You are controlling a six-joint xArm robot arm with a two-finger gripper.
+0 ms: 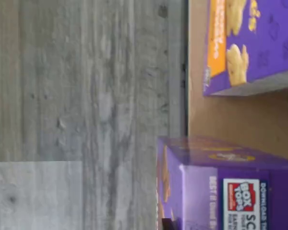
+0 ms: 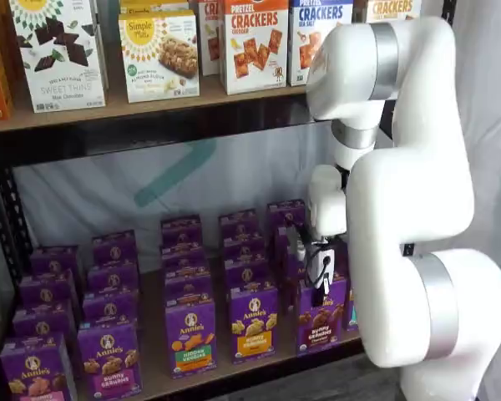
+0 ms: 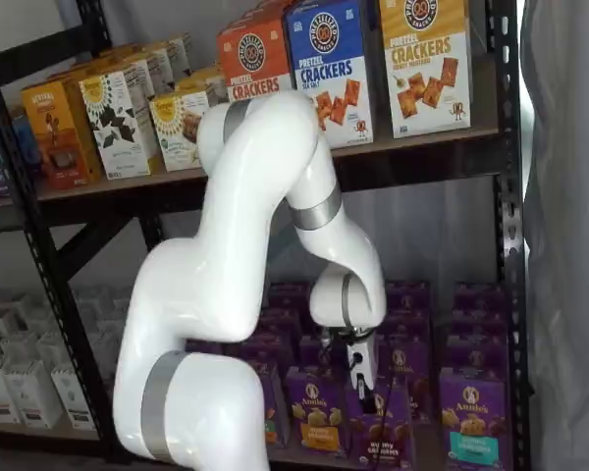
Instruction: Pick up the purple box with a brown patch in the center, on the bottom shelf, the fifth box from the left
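Over the bottom shelf (image 2: 154, 378), the gripper (image 2: 317, 280) is clamping the purple box (image 2: 321, 322) between closed jaws, so lifting it clear is looking next.

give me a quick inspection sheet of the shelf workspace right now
surface: bottom shelf, a light wooden board in a dark rack frame, packed with rows of purple cartons.
job's things: purple box with brown cookies pictured on its front, in the front row; also seen in a shelf view.
clutter: neighbouring purple box with orange band and one with a green band; cracker boxes on the upper board.
end effector: end effector sits at the top of the purple box, shut on it.
cables: a dark cable runs down beside the end effector.
surroundings: grey wood-look floor; pale sheet behind the rack.
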